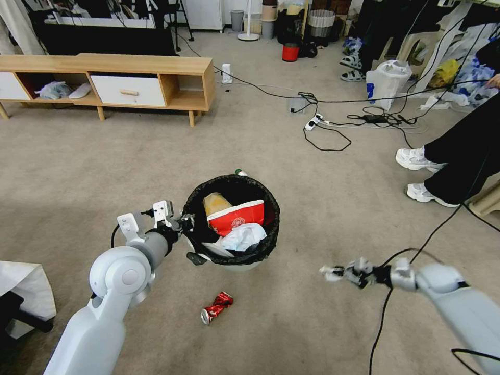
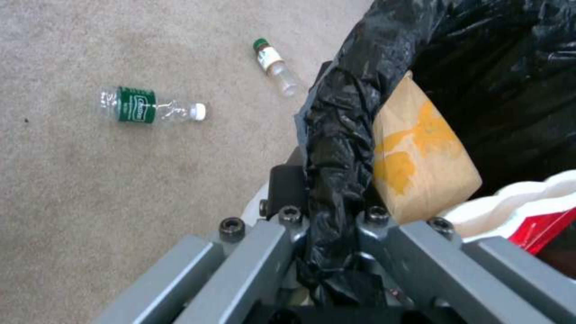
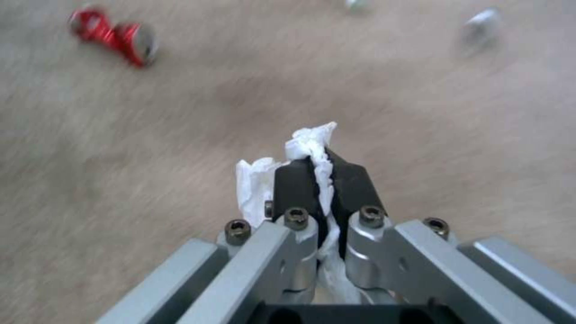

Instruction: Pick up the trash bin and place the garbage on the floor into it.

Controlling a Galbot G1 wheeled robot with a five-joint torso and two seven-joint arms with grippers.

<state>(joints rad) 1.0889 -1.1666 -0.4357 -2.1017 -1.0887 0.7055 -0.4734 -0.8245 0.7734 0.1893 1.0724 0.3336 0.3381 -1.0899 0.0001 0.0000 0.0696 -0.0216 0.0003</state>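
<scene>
Right gripper fingers clamp white tissue; left gripper pinches trash bin rim.

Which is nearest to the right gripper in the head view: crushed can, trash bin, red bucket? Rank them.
From the right gripper, which is shut on a white tissue:
1. Trash bin, toward the robot's left and slightly ahead, held at its rim by the left gripper.
2. Crushed can, on the carpet, farther left.
3. Red bucket, far ahead.
</scene>
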